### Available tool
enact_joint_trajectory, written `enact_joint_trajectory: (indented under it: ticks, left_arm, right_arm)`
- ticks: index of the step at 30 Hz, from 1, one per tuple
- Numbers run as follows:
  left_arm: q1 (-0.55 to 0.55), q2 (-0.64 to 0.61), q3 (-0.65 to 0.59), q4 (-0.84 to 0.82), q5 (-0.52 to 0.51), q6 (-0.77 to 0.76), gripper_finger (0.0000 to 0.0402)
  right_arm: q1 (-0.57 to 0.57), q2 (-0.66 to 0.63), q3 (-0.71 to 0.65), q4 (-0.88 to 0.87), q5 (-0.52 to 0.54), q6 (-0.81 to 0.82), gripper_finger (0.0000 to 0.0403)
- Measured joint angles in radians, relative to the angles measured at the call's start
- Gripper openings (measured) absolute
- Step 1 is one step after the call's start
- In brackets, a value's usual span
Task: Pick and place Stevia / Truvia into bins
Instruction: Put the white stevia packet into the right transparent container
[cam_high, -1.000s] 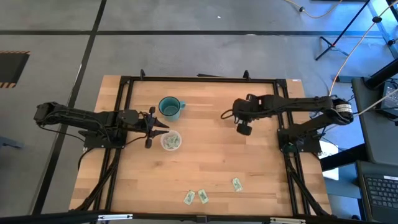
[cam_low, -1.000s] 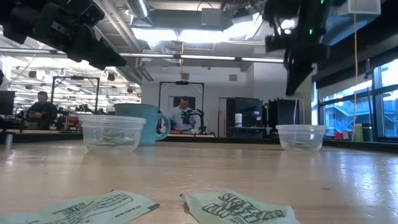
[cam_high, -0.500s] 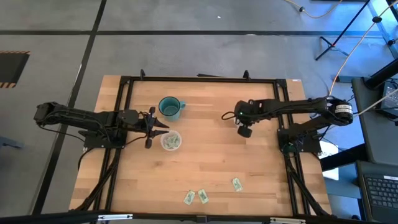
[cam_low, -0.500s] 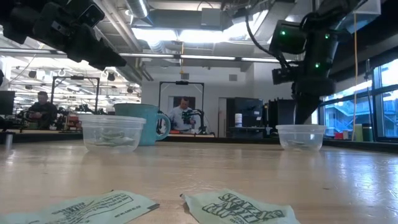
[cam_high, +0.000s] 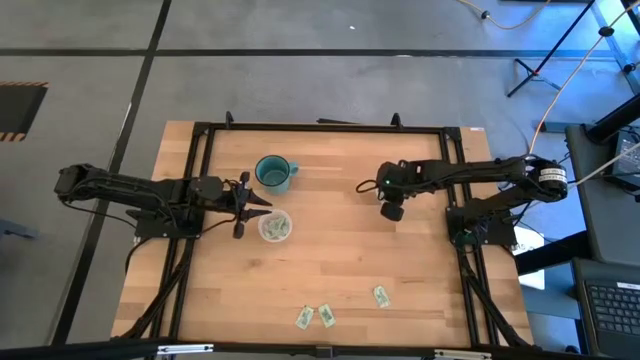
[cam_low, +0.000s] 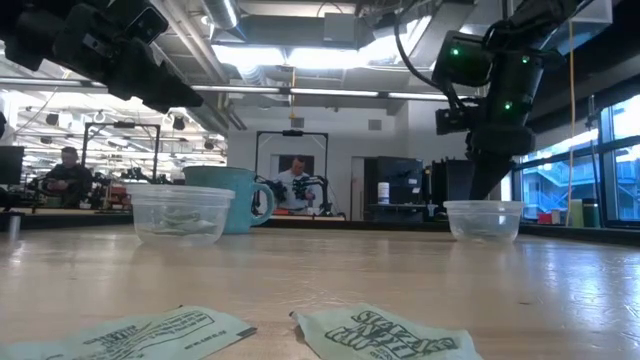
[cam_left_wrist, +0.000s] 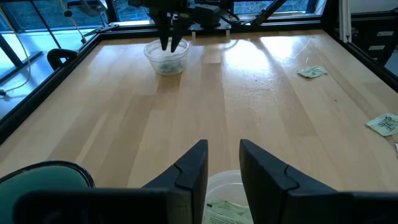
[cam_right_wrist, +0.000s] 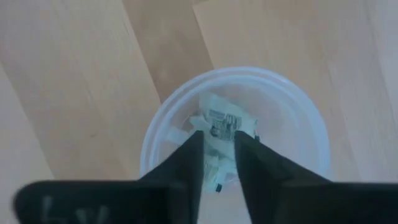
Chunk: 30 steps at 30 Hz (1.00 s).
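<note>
Wooden tabletop (cam_high: 330, 270): three sachets (cam_high: 325, 316) at six o'clock, one reading "STEVIA" (cam_low: 385, 340). Right gripper (cam_right_wrist: 217, 146), jaws narrowly parted, hangs over sachet-filled clear cup (cam_right_wrist: 233, 134) at two o'clock; left gripper (cam_left_wrist: 222, 163), jaws parted, empty, beside other cup (cam_high: 275, 227)

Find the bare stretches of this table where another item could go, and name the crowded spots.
Free: the wide middle of the table, between the two cups and the sachets at the near edge. Crowded: around the mug, left cup and left gripper.
</note>
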Motion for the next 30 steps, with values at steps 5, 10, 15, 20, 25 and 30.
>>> enact_joint_trajectory:
  ticks: [5, 10, 15, 20, 25, 30]
  left_arm:
    - [0.000, 0.000, 0.000, 0.000, 0.001, -0.003, 0.0086]
    - [0.000, 0.000, 0.000, 0.000, 0.001, -0.003, 0.0086]
    - [0.000, 0.000, 0.000, 0.000, 0.003, -0.003, 0.0086]
    - [0.000, 0.000, 0.000, 0.000, 0.003, -0.003, 0.0086]
    - [0.000, 0.000, 0.000, 0.000, 0.002, -0.024, 0.0086]
    - [0.000, 0.000, 0.000, 0.000, 0.001, -0.011, 0.0086]
  right_arm:
    - [0.006, 0.000, 0.085, -0.111, -0.001, 0.080, 0.0134]
    - [0.106, -0.001, 0.191, -0.159, -0.222, 0.046, 0.0141]
    - [0.275, -0.001, 0.216, -0.050, -0.394, 0.055, 0.0141]
    - [0.418, 0.000, 0.211, 0.008, -0.394, 0.131, 0.0141]
    - [0.543, 0.008, 0.211, 0.020, -0.288, 0.251, 0.0138]
    - [0.659, 0.048, 0.210, 0.084, -0.188, 0.383, 0.0127]
